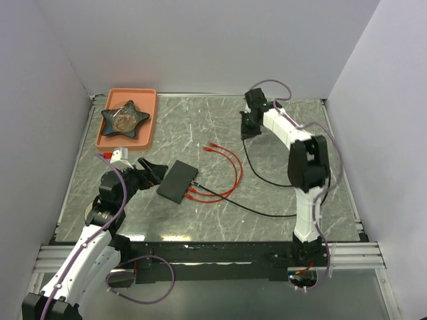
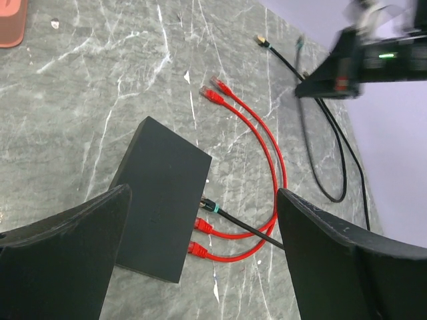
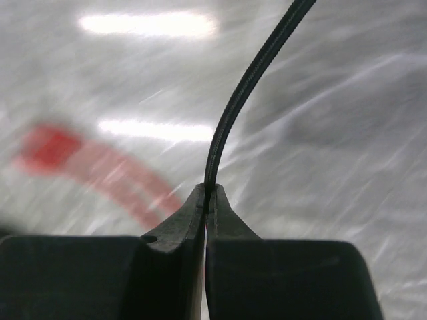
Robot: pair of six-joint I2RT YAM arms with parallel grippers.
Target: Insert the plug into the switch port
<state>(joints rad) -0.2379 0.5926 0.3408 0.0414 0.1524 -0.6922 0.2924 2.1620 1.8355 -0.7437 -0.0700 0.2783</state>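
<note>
Past my left gripper (image 1: 157,172), to its left, sits an orange tray (image 1: 133,93) with a star dish (image 1: 124,118). Red cables (image 2: 261,130) lie on its right.

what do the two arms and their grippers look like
The left arm and right arm have white links, black joints and a looping purple cable each. The left gripper and right gripper have matte black, wedge-shaped fingers.
</note>
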